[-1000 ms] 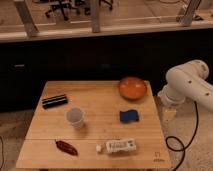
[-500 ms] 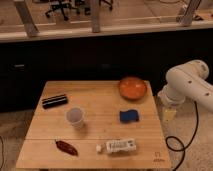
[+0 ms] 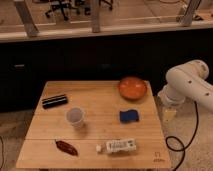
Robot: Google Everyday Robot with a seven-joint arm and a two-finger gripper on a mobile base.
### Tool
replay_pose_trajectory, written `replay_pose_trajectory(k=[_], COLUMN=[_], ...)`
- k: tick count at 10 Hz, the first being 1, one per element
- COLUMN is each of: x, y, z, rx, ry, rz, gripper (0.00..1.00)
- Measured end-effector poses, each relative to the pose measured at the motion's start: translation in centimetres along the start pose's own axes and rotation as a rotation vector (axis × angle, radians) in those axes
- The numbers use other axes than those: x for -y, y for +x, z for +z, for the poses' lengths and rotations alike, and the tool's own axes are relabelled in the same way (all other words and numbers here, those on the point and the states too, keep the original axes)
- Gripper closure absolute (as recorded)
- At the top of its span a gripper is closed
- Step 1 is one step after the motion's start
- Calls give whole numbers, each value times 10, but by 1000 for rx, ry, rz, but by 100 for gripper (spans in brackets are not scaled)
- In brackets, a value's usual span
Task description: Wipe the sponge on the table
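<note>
The dark-blue sponge [image 3: 129, 116] lies flat on the right half of the light wooden table [image 3: 100, 132], just in front of an orange bowl. My gripper [image 3: 169, 114] hangs off the table's right edge, pointing down, roughly level with the sponge and about a hand's width to its right. The white arm bends in above it from the right. Nothing is seen held in it.
An orange bowl [image 3: 132, 88] stands at the back right. A flat black bar [image 3: 54, 100] lies at the left, a white cup [image 3: 75, 117] near the middle, a dark red object [image 3: 66, 147] and a white labelled tube [image 3: 119, 146] along the front. A black cable [image 3: 175, 145] loops on the floor at right.
</note>
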Motion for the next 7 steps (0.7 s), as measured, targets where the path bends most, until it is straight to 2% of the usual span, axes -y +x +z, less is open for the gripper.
replay_pose_trajectory(k=[1,3,5,7], x=[3,13,17,21], y=[-4,-34,-45,-43], z=[2,5,7,12], rx=[-6,1,-2,-15], ry=[0,1,0,-4], rz=[-15,-59,-80,-102], gripper=[20,20,20,20])
